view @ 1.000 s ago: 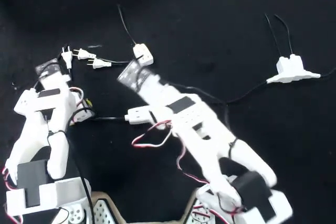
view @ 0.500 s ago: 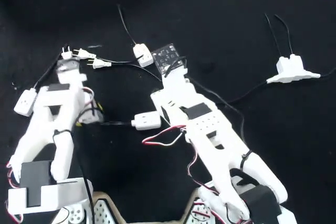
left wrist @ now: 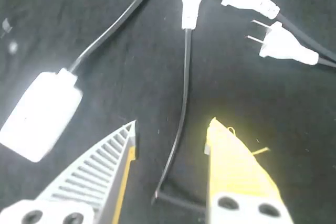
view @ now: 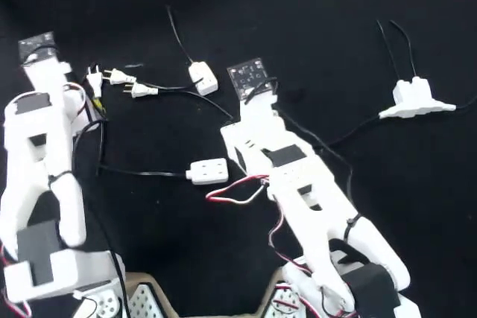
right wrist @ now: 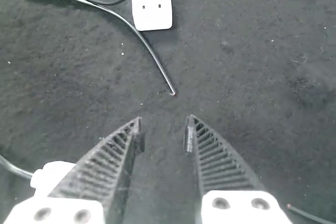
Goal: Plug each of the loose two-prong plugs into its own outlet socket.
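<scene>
Black cloth [view: 335, 27] covers the whole table, and at its far left three loose plugs lie in a tight cluster, none of them in a socket. The leftmost plug [view: 95, 78] lies with its prongs pointing away from the arms. The middle plug [view: 119, 77] is just beside it, and the third plug [view: 141, 91] sits a touch closer to the centre.

Over to the left claw [left wrist: 170, 135], and its jaws stand well apart, a ribbed finger on one side and a yellow one on the other. The thin black cable [left wrist: 181, 103] trailing from the leftmost plug runs straight down between them, with a gap on each side. Nothing is gripped. A white socket [left wrist: 39, 116] lies on the cloth just off the ribbed finger.

The left arm [view: 37, 132] stands tall along the table's left edge, close to the plug cluster.

Now the right claw [right wrist: 164, 124]. Its jaws are also apart, though by a narrower gap, with nothing between them and bare cloth beneath. Ahead of it the small socket [right wrist: 151, 6] lies face up, holes showing, its thin lead curling off across the cloth.

From above, the right arm [view: 298, 176] stretches up the middle of the table. A flat socket [view: 209, 171] lies just to its left, near its midsection. Well apart at the far right sits another socket block [view: 414, 98], with thin cables running up from it.
</scene>
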You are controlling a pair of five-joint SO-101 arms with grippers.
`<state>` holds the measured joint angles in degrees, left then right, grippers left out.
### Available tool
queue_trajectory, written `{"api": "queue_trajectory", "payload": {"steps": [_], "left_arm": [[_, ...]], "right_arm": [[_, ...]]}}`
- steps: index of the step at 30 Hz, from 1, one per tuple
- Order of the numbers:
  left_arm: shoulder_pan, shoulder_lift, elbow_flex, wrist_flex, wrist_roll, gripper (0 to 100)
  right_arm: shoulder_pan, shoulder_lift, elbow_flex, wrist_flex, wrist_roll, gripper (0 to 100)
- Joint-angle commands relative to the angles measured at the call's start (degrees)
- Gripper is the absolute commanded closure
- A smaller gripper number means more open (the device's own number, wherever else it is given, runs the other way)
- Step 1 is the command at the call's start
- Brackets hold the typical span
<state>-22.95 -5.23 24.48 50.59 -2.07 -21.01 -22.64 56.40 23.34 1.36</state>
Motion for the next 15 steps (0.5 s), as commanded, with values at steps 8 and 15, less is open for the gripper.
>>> {"api": "queue_trajectory", "payload": {"steps": [8, 15], "left_arm": [[-3.9, 16.5, -20.0, 4.4, -1.6, 78], [-2.0, 16.6, -24.0, 8.4, -3.1, 78]], "right_arm": [[0.9, -2.9, -0.3, -1.3, -0.4, 87.4], [0.8, -2.9, -0.3, -1.3, -0.4, 87.3]]}}
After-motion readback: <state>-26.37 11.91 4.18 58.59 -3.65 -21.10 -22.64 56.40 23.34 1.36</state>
